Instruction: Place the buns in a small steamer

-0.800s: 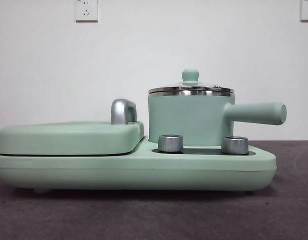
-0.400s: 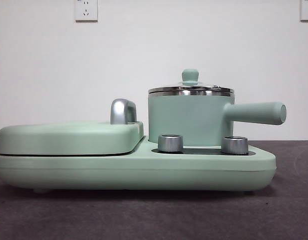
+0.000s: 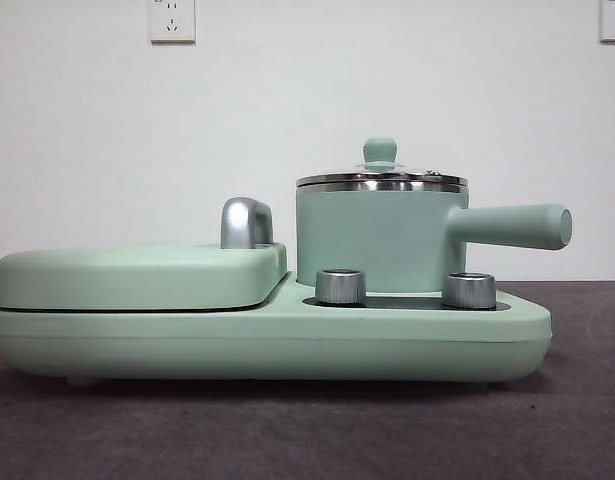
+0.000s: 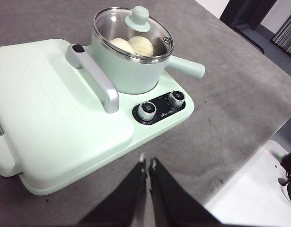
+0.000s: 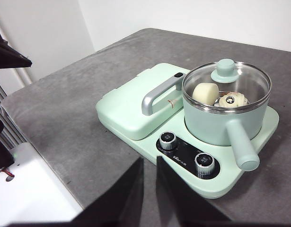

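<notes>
The small steamer (image 3: 377, 240) stands on the right half of the mint green base, with its glass lid and green knob (image 3: 380, 152) on. Both buns lie inside under the lid. The smooth bun (image 5: 205, 93) and the swirled bun (image 5: 229, 100) show in the right wrist view, and the left wrist view shows the smooth one (image 4: 120, 45) and the swirled one (image 4: 141, 46). The front view hides them. My left gripper (image 4: 147, 161) is shut and empty, held back above the table in front of the appliance. My right gripper (image 5: 150, 161) is empty, jaws a narrow slit apart, also held back.
The flat lidded griddle (image 3: 137, 275) with its chrome handle (image 3: 245, 222) fills the left half of the base (image 3: 287, 345). Two steel dials (image 3: 340, 286) (image 3: 468, 290) sit in front of the steamer. Its long handle (image 3: 512, 226) sticks out to the right. The table edge (image 4: 240, 170) is near the left gripper.
</notes>
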Robot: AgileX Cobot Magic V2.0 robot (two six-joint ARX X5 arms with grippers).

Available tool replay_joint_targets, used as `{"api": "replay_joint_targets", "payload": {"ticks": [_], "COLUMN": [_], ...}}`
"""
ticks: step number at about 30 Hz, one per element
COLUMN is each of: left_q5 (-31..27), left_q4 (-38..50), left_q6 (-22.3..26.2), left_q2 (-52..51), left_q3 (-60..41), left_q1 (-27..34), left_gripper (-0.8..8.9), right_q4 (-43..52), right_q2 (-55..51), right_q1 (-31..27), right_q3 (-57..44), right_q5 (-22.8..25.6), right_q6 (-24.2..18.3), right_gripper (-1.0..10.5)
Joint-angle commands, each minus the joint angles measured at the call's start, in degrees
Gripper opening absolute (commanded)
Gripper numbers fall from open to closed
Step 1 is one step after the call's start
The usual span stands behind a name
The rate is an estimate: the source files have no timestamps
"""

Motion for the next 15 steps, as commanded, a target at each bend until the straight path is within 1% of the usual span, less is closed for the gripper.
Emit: {"api": "replay_joint_targets", "payload": {"ticks": [1, 7, 9, 12, 15], "left_q5": [-0.2, -0.2, -0.2, 0.8, 2.4], "left_q4": [0.7, 0.8, 1.8, 4.6, 12.3], "left_q6": [-0.2, -0.2, -0.2, -0.2, -0.2], "left_q2": [0.0, 0.0, -1.4, -3.8, -7.5], "left_q3": [0.3, 0.3, -0.6, -3.5, -10.3], "left_q1": [-0.4, -0.4, 0.3, 4.9, 13.2], "left_gripper": [0.13, 0.13, 0.13, 0.13, 0.13], "right_q4": [0.7, 0.7, 0.7, 0.7, 0.7], "right_q2": [0.1, 0.1, 0.1, 0.1, 0.1], "right_q1": [0.3, 0.3, 0.3, 0.3, 0.3], "right_q3": [0.3, 0.3, 0.3, 0.3, 0.3], "right_q5": [0.2, 0.2, 0.2, 0.2, 0.2], "right_q6": [-0.2, -0.2, -0.2, -0.2, -0.2], "right_gripper": [0.3, 0.3, 0.3, 0.3, 0.3]}}
